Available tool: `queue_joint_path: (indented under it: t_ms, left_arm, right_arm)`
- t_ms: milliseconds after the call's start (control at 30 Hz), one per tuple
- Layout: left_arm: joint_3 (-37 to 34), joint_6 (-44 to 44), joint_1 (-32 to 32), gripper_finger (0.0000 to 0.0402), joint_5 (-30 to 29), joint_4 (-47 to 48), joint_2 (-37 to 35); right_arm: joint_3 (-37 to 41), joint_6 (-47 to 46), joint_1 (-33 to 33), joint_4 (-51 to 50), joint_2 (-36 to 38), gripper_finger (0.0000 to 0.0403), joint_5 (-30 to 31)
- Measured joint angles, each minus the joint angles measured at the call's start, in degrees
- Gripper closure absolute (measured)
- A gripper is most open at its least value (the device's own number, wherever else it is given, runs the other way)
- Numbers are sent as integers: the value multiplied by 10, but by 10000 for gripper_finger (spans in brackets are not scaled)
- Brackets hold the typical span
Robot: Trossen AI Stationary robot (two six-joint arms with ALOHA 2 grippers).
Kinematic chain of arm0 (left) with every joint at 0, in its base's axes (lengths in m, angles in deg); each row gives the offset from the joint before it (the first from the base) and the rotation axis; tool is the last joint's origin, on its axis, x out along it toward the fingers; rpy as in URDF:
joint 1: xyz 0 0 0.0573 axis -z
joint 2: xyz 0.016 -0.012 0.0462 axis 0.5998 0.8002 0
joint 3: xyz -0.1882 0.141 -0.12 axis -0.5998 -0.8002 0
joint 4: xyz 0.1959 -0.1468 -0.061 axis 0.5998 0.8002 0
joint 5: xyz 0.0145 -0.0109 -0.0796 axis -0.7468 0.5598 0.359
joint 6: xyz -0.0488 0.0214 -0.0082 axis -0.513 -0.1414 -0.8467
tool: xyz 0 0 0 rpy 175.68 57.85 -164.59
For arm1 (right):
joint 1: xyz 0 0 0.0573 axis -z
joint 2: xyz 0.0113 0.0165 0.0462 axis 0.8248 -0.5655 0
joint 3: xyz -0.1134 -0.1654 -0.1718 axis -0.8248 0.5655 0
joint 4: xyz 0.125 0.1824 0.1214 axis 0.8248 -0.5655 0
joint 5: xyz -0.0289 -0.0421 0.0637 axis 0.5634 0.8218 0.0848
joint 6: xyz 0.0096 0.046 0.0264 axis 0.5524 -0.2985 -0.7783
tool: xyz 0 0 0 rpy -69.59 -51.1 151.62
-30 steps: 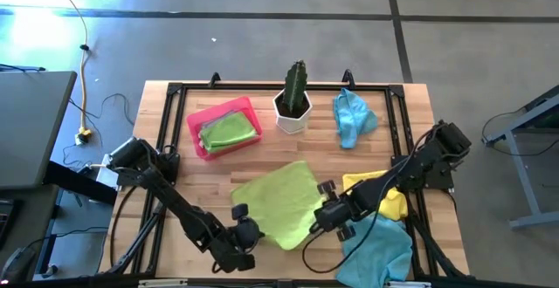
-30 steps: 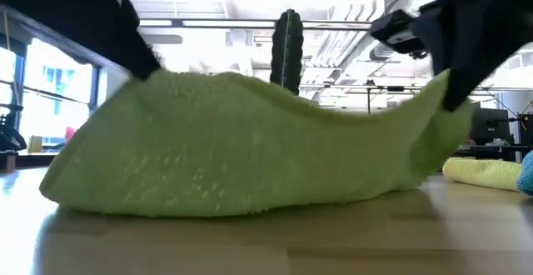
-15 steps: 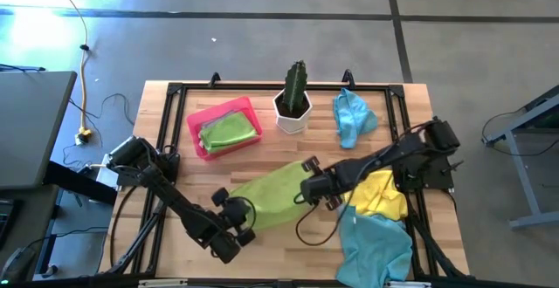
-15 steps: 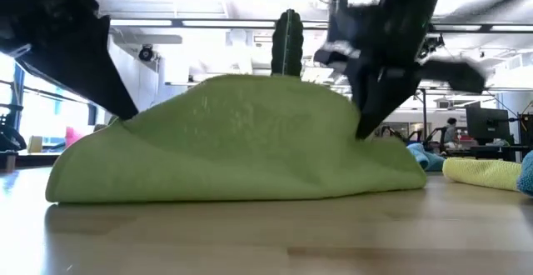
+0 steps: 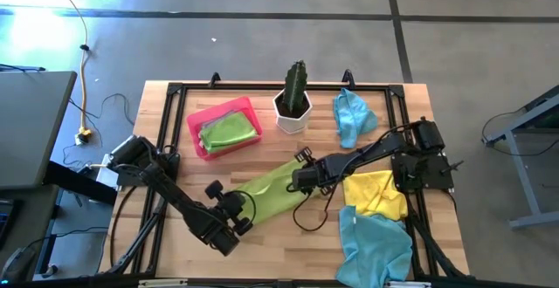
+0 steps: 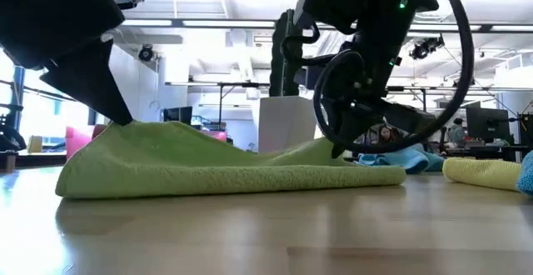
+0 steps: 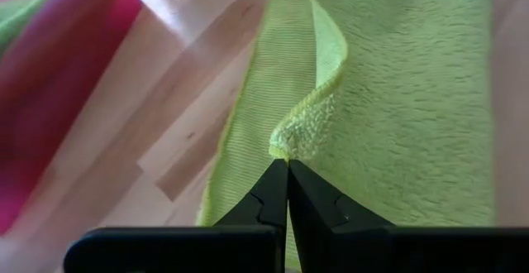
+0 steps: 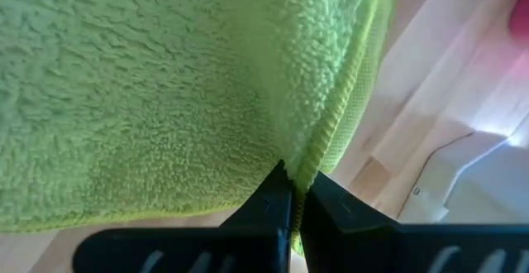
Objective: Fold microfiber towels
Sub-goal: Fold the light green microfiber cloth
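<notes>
Left wrist view: lime towel [image 7: 388, 116] corner in left pincer [image 7: 288, 167].

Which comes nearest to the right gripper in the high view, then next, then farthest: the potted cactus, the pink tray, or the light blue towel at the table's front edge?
Measured from the right gripper:
1. Potted cactus, toward the table's back.
2. Light blue towel, at the front right.
3. Pink tray, at the back left.

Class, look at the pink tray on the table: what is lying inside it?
Inside the pink tray lies one lime green towel, folded and filling most of it. A greyish edge of something shows from beneath that towel, and the towel covers only part of the tray's floor.
</notes>
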Motion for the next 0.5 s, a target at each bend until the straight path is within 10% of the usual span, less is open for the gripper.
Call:
queue_joint_path:
  t_ms: [500]
  left_arm:
    - [0, -42, -14, 401, 18, 86, 0]
  right_arm:
    - [0, 62, 47, 59, 0, 400, -6]
